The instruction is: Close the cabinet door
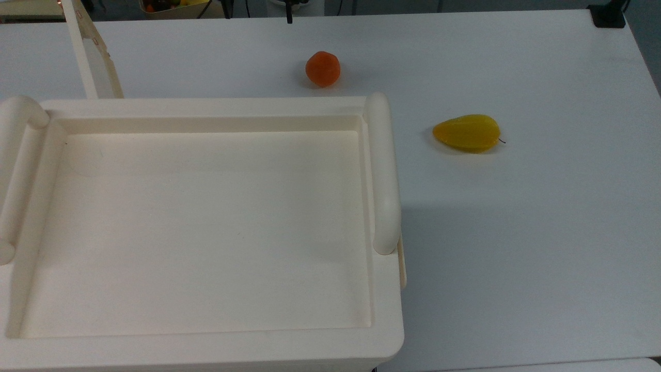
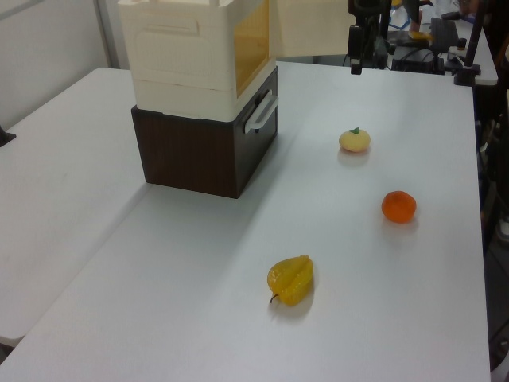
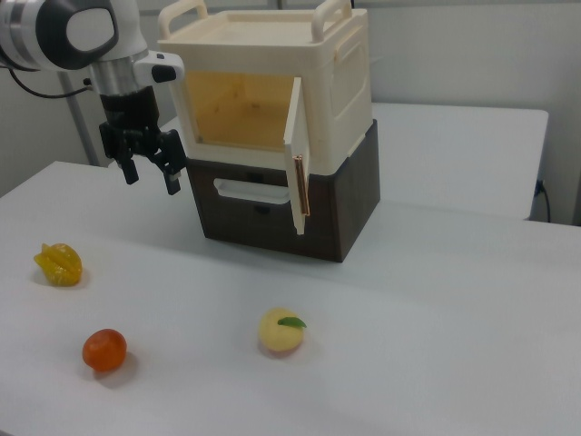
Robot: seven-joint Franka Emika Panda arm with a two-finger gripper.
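In the right view, nearest the camera, an orange (image 3: 104, 351) lies at about seven o'clock and a pale peach (image 3: 282, 331) just below the middle, both loose on the white table (image 3: 436, 318); a yellow starfruit (image 3: 59, 263) sits a little farther back at nine o'clock. High above the table, the gripper (image 3: 145, 169) hangs at ten o'clock, its two fingers spread apart and holding nothing, just beside the open front of the cabinet (image 3: 272, 68) and apart from it. The cabinet stands on a dark brown drawer box (image 3: 290, 204) at about twelve o'clock. The cabinet door (image 3: 295, 154) swings outward at roughly a right angle, so the yellowish inside shows. As I judge it, nothing of the closing is done yet: the arm has to reach the door's free edge and push it shut.
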